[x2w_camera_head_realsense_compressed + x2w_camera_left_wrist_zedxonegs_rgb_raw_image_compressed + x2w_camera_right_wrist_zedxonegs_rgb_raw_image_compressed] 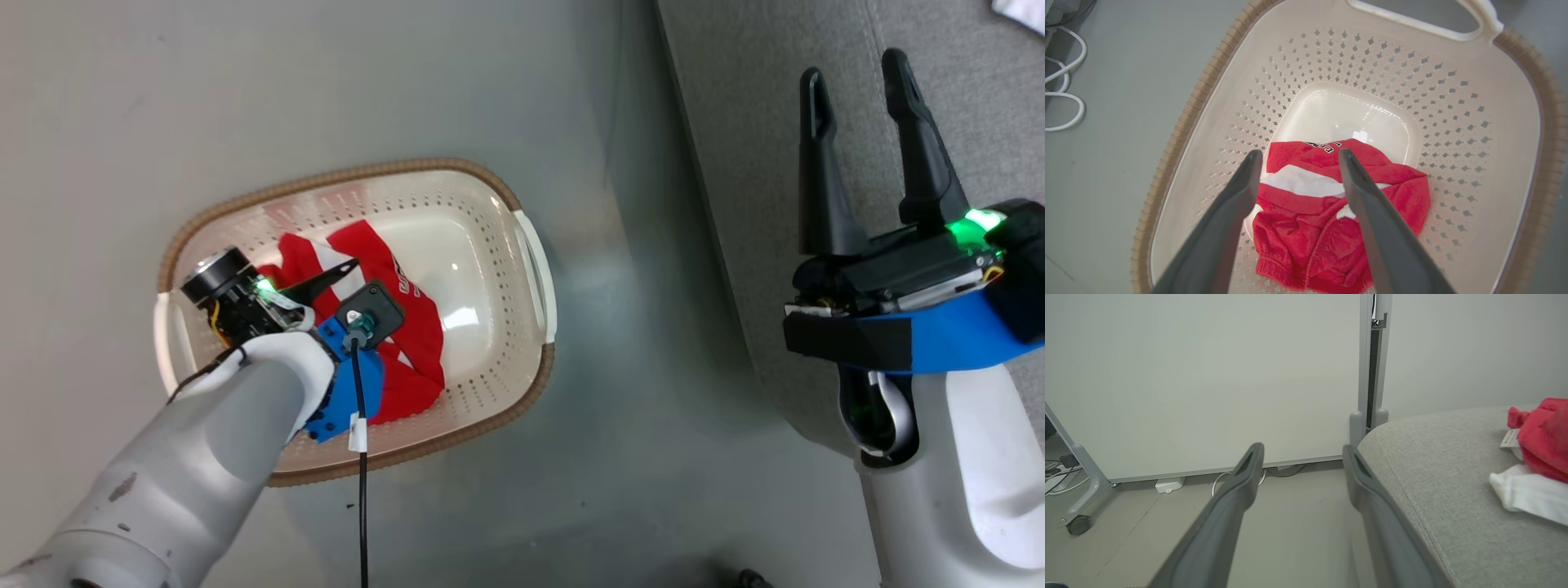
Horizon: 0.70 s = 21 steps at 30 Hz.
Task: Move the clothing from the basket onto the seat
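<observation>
The red clothing [412,343] with white stripes lies crumpled in the cream basket [490,245], toward its left half. In the left wrist view the clothing [1298,228] shows an elastic waist and dark lettering. My left gripper [1300,157] hangs open just above it inside the basket [1180,122], with nothing between the fingers. My right gripper [853,82] stands open and empty over the near edge of the grey seat [751,122]. On the seat [1453,477] lies another red garment [1541,437], beside my right gripper [1302,451].
A white cloth [1527,494] lies on the seat next to the red garment. The basket stands on grey floor [637,408] left of the seat. A wheeled partition panel [1208,375] stands behind, with white cables [1065,81] on the floor.
</observation>
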### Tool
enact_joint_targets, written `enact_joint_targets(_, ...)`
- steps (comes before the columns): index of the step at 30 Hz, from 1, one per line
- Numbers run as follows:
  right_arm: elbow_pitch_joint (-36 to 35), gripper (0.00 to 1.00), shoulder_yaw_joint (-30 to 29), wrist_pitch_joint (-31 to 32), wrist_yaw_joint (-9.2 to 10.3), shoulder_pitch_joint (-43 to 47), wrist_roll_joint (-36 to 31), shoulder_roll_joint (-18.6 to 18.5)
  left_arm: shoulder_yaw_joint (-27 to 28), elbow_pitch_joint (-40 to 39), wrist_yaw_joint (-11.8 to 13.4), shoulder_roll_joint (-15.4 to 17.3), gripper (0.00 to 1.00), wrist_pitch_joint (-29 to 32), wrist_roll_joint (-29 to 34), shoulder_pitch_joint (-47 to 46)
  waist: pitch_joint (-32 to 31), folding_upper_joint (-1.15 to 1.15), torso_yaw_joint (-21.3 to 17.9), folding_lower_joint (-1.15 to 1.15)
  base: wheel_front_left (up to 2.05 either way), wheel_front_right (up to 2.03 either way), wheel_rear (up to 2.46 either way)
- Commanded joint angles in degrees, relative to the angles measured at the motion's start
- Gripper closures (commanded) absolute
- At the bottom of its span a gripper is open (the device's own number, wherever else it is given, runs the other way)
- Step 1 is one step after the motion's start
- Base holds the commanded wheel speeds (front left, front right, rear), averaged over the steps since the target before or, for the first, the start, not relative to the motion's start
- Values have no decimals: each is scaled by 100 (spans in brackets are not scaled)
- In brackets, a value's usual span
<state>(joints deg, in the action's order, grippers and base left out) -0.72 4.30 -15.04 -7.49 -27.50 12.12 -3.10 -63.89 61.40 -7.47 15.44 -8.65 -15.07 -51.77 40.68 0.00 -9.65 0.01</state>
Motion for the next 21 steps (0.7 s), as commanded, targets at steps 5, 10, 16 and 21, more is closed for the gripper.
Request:
enact_joint_targets(5,-178,0,53,-22,-1,-247,-14,22,-759,114,1,227,0,482,-360,-327,601,0,-257,-1,0,0,0)
enact_joint_targets(10,-321,0,72,-22,-1,-367,-7,24,-952,12,1,459,0,1053,-108,-437,963,0,-346,-1,0,0,0)
enact_joint_targets(16,-526,0,122,-22,-1,-455,18,28,-957,-41,4,645,0,1558,692,-334,1318,0,-454,-1,0,0,0)
enact_joint_targets(21,-727,0,175,-22,-1,-517,63,28,-959,31,5,753,0,1575,810,-572,1608,0,-528,-1,0,0,0)
